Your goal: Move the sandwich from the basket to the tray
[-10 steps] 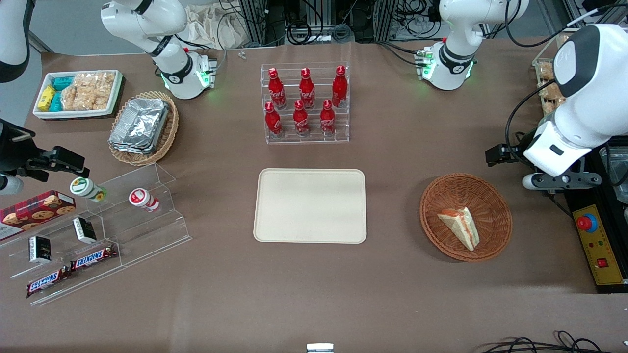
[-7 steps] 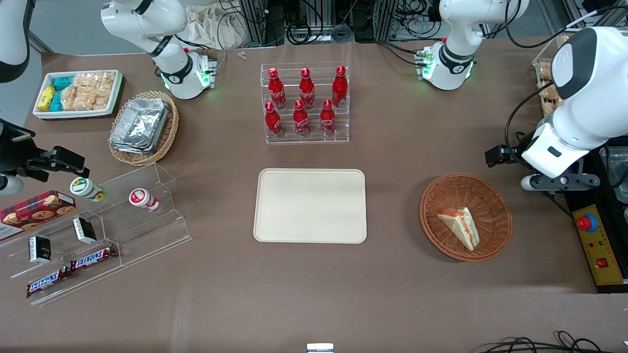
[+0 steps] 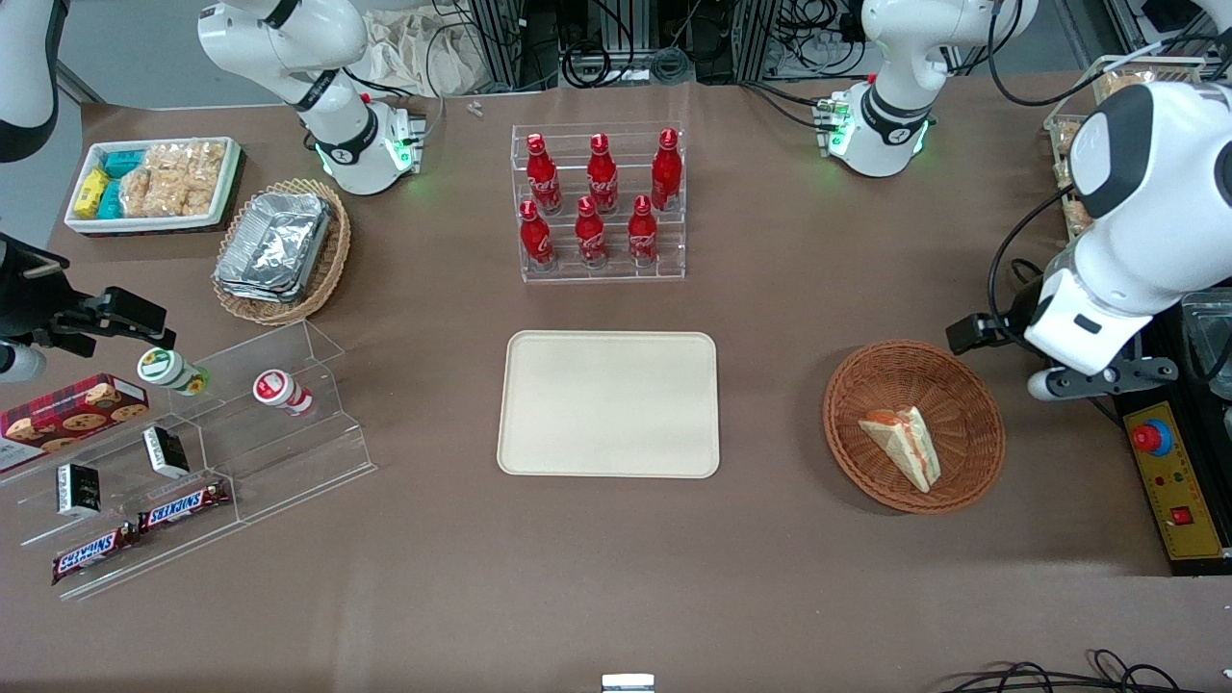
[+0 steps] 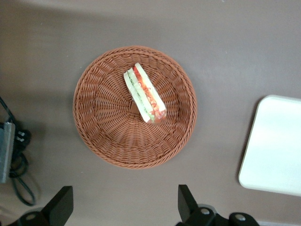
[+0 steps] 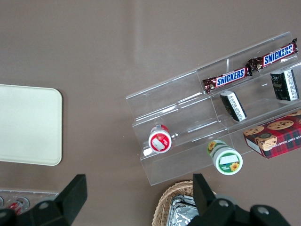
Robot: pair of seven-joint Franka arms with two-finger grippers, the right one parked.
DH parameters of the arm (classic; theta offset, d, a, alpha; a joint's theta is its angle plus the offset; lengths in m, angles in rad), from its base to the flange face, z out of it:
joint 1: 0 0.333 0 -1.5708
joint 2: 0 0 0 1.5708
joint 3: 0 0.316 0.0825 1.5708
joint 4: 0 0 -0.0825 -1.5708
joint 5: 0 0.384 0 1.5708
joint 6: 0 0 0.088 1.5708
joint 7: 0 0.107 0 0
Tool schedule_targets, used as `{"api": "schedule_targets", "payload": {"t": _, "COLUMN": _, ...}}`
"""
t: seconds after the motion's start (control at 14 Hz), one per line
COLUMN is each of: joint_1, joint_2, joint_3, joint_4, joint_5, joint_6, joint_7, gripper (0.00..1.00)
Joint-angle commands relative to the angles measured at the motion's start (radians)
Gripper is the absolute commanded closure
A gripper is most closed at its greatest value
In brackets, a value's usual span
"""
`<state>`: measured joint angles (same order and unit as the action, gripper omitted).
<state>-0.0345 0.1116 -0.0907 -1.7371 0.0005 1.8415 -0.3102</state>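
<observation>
Tray (image 3: 608, 404) bare, mid-table, well apart from basket (image 3: 972, 452) toward working arm's end. Basket round, shallow, reddish-brown wicker. Sandwich (image 3: 903, 446) lies in it on its side, filling edge (image 4: 149, 94) showing in wrist view. Gripper (image 4: 126, 207) hovers high, over basket, fingers (image 4: 61, 203) spread wide, holding nothing. Risks: clear wrap likely slick, wedge tapered, so pinch could slip; soft bread could crush; light basket could shift if finger catches rim.
</observation>
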Motion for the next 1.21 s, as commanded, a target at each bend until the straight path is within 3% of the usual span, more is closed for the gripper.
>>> {"api": "schedule_targets", "payload": {"t": 0.0, "joint_1": -0.037, "joint_2": 0.04, "joint_3": -0.001, "joint_4": -0.018, "joint_5": 0.024, "joint_6": 0.074, "joint_7": -0.171, "gripper": 0.0}}
{"api": "schedule_targets", "payload": {"t": 0.21, "joint_1": -0.051, "joint_2": 0.086, "joint_3": -0.001, "joint_4": -0.07, "joint_5": 0.026, "joint_6": 0.178, "joint_7": -0.285, "gripper": 0.0}}
{"api": "schedule_targets", "payload": {"t": 0.57, "joint_1": -0.065, "joint_2": 0.189, "joint_3": 0.0, "joint_4": -0.079, "joint_5": 0.068, "joint_6": 0.297, "joint_7": -0.325, "gripper": 0.01}}
{"api": "schedule_targets", "payload": {"t": 0.86, "joint_1": -0.064, "joint_2": 0.246, "joint_3": 0.002, "joint_4": -0.088, "joint_5": 0.166, "joint_6": 0.352, "joint_7": -0.369, "gripper": 0.01}}
{"api": "schedule_targets", "payload": {"t": 1.14, "joint_1": -0.056, "joint_2": 0.263, "joint_3": 0.005, "joint_4": -0.139, "joint_5": 0.19, "joint_6": 0.45, "joint_7": -0.378, "gripper": 0.01}}
